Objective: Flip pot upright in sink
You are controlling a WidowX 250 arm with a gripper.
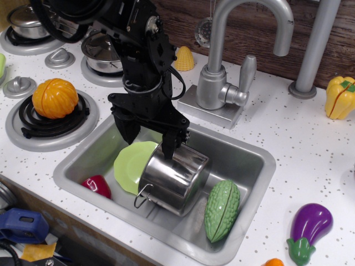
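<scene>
Inside sink (pixel 252 158), pot (pixel 176 176) tilted, tool (pixel 148 139) at rim

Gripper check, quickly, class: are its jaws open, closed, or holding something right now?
Gripper: jaws spread open above the shiny stainless-steel cylindrical pot, one finger at its rim; not clamped on anything.

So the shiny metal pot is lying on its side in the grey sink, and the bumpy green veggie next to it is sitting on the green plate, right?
Not quite. The shiny steel pot does lie tipped in the grey metal sink, but the bumpy green vegetable rests on the sink floor, on the other side of the pot from the round light-green plate. The observation.image view shows it.
</scene>
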